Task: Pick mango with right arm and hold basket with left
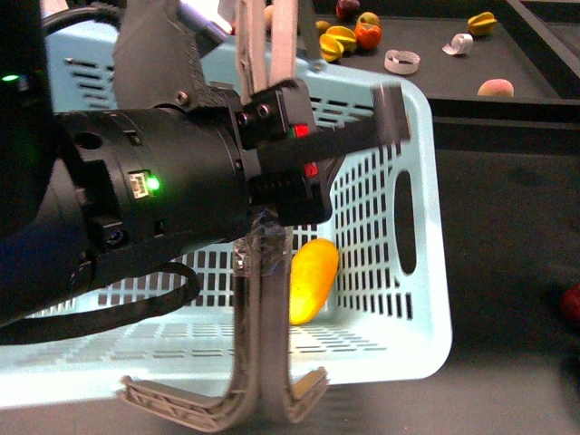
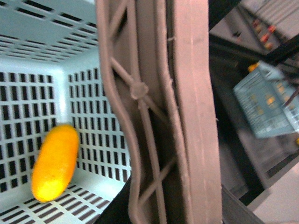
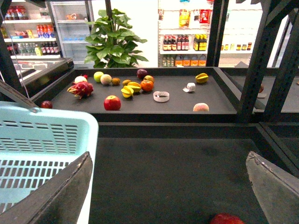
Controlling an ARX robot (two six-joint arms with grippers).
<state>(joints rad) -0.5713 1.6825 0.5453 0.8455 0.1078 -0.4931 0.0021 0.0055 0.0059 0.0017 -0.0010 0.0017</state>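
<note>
**Left gripper clamped on the basket handles, mango in the basket beneath it, right gripper spread and empty.**

The left gripper [image 1: 362, 127] is closed on the grey-brown handles [image 1: 261, 308], which run upright through it with tape wrapped just under it. Below that gripper, inside the turquoise basket [image 1: 426, 272], the mango [image 1: 313, 281] leans on end against the slotted wall, touched by neither gripper. The right gripper [image 3: 169, 161] has its fingers [image 3: 60, 196] wide apart with nothing between them. It is held back and high above the dark desk [image 3: 177, 172], pointing level, with a red fruit [image 3: 226, 218] far below it.
</note>
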